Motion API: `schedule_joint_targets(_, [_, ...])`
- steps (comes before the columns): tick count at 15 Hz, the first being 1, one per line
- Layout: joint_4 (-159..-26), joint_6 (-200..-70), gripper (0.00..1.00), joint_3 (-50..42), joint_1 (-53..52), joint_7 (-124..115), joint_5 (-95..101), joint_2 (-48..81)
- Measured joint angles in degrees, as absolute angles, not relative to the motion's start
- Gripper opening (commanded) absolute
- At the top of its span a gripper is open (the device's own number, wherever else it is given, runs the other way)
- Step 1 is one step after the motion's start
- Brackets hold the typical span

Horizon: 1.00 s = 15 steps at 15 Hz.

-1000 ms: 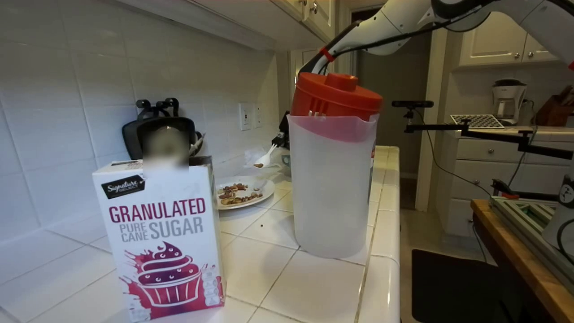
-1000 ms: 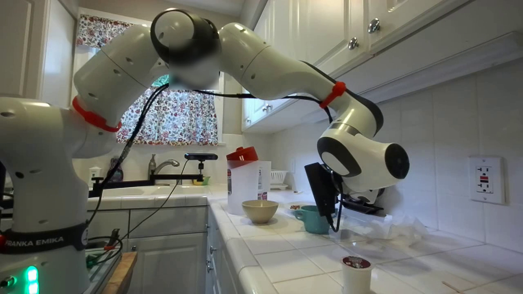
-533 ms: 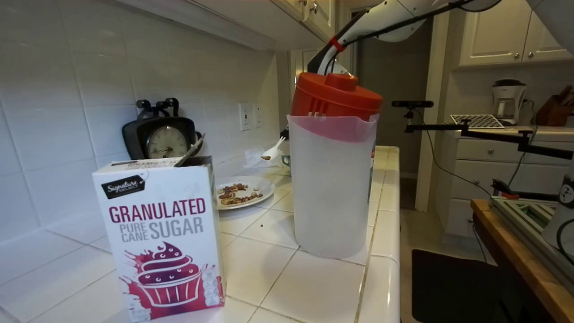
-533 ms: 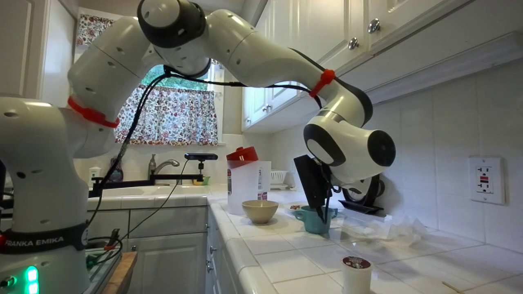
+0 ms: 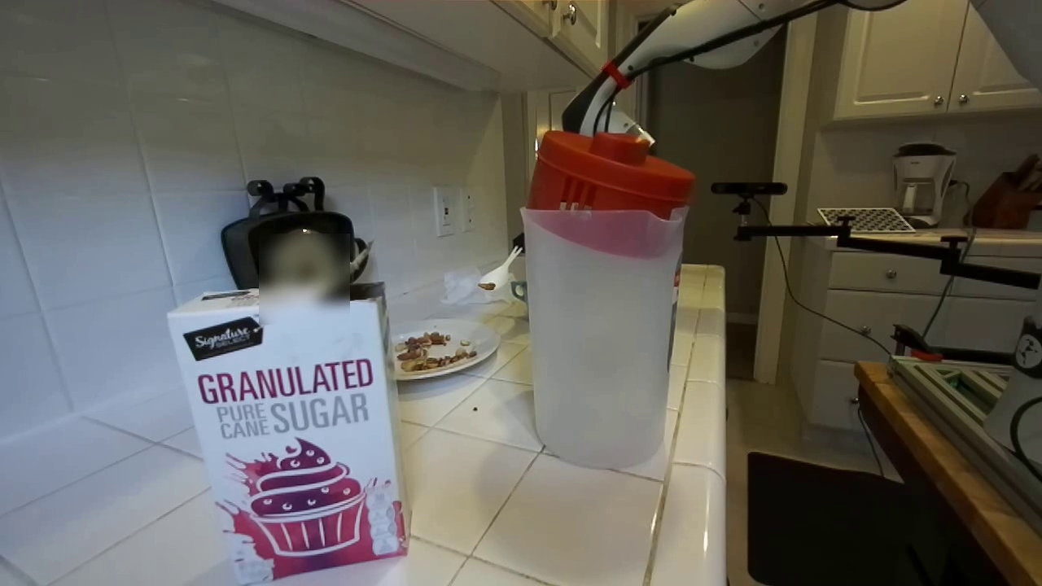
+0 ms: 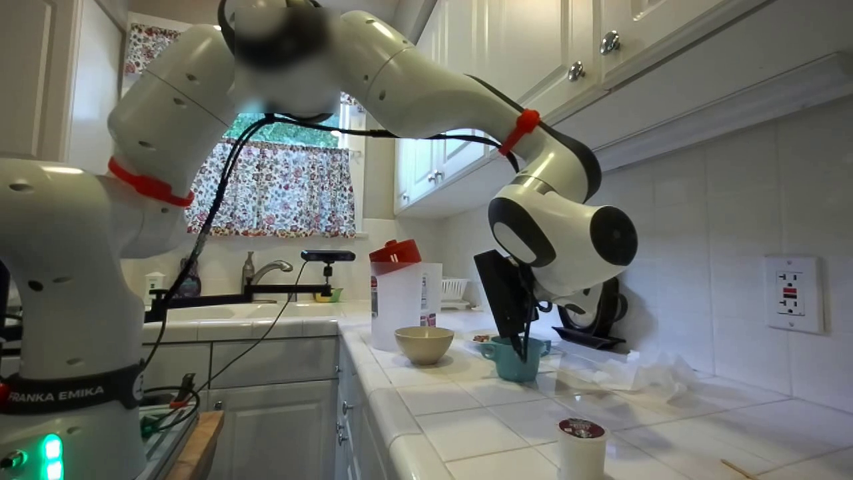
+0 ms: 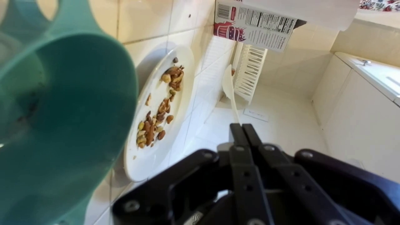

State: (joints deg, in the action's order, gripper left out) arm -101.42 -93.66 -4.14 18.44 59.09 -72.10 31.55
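My gripper (image 7: pixel 243 127) is shut on the thin handle of a white plastic spoon (image 7: pixel 229 84). The spoon also shows in an exterior view (image 5: pixel 498 273), tilted in the air with a brown nut piece on its head. A blue-green mug (image 7: pixel 128 72) stands open, large at the left of the wrist view, beside the gripper. In an exterior view, the mug (image 6: pixel 508 365) stands partly behind the black wrist housing (image 6: pixel 498 293), which hides the fingers. A white plate (image 7: pixel 187 59) with mixed nuts (image 7: pixel 159 115) lies beyond the mug; it also shows in an exterior view (image 5: pixel 488 346).
A translucent pitcher (image 5: pixel 602 350) with a tilted red lid (image 5: pixel 610 171) and a sugar box (image 5: pixel 301 431) stand on the tiled counter. A beige bowl (image 6: pixel 424 347), crumpled clear plastic (image 6: pixel 656 380) and a coffee pod (image 6: pixel 582 450) are near. White cabinets (image 6: pixel 520 60) hang above.
The arm has moved back toward its base and slightly up, bringing the wrist over the mug. The spoon has moved with it, right and up in an exterior view, still held with the nut piece.
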Motion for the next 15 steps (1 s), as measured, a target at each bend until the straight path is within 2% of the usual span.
schedule_joint_targets(9, [-101.8,-91.6,0.01,-9.8,19.0,59.2,-70.0,31.3])
schedule_joint_targets(15, [-107.0,-91.2,0.01,-11.8,19.7,61.9,-69.5,28.0])
